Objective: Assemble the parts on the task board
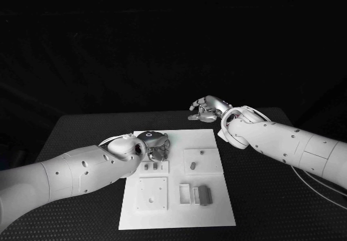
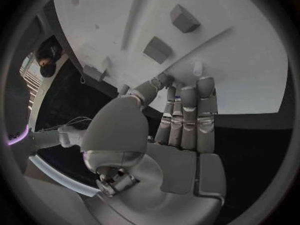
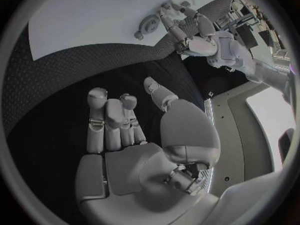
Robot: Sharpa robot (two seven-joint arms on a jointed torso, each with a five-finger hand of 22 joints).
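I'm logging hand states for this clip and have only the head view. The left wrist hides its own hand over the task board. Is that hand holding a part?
Observer: No. In the left wrist view the left hand holds nothing. Its fingers are bent, side by side, above the task board.
Operator: Is anything near its fingertips?
Observer: A small pale upright piece stands on the board just beyond them. I cannot tell whether they touch it.
Operator: And the right hand's palm?
Observer: The right wrist view shows the right hand empty, over the black table.
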